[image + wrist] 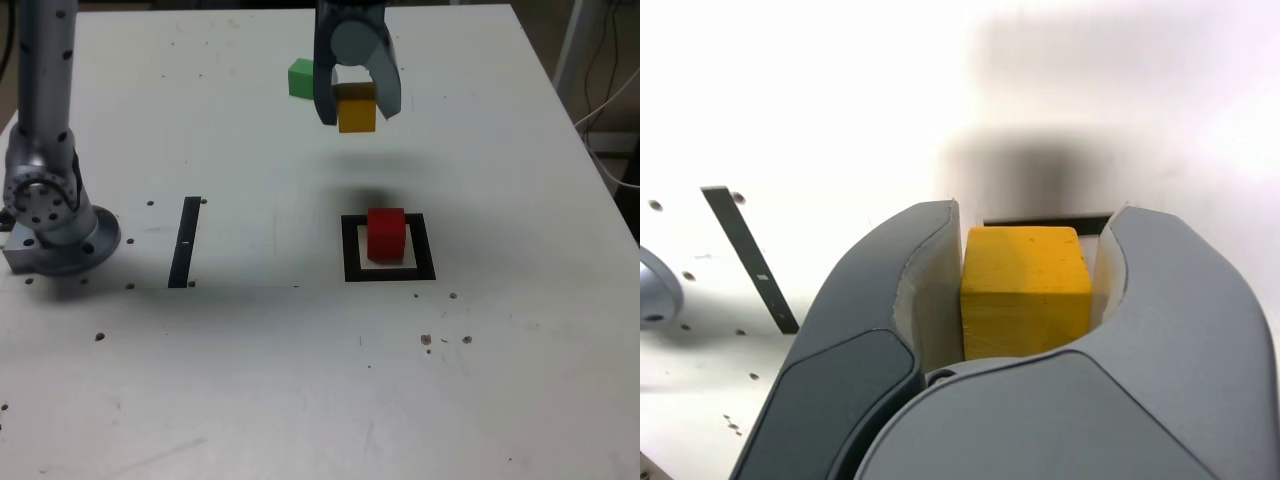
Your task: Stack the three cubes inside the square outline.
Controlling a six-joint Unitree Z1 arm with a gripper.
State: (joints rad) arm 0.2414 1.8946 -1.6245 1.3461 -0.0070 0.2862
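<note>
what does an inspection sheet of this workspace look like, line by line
surface: white table, marked with small dark spots
job's things: red cube inside the square outline; yellow cube held off the table; green cube on the table, outside the outline
clutter: black strip
gripper: closed on the yellow cube
cables: pale cable beyond the table's edge, at the exterior view's right
surroundings: dark background past the table's far edge

a lab or workshop bench, as i read it: my robot arm is mounted at the exterior view's left on a pale tabletop dotted with small dark holes; loose cables hang beyond the right edge.
</note>
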